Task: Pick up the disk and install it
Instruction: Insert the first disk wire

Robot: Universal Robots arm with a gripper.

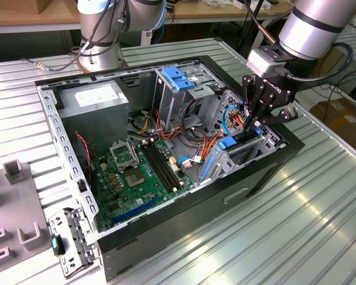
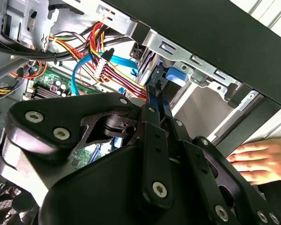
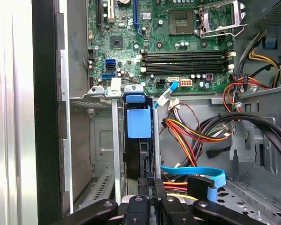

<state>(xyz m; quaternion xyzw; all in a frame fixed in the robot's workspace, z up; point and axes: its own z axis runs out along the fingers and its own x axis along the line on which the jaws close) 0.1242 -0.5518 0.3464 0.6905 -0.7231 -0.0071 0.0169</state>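
The tool hangs low inside the open computer case, at the drive bay on the exterior view's right. Its fingers are pressed together on the edge of the disk, which stands on edge in the bay, its blue rail facing up; held by that thin edge, it can slide down between the bay's metal guides. Loose cables lie just beside the bay, clear of the slot. A person's hand rests outside the case wall on the worktop, probably steadying the case.

Matt black metal hand; glossy blue plastic disk rail.
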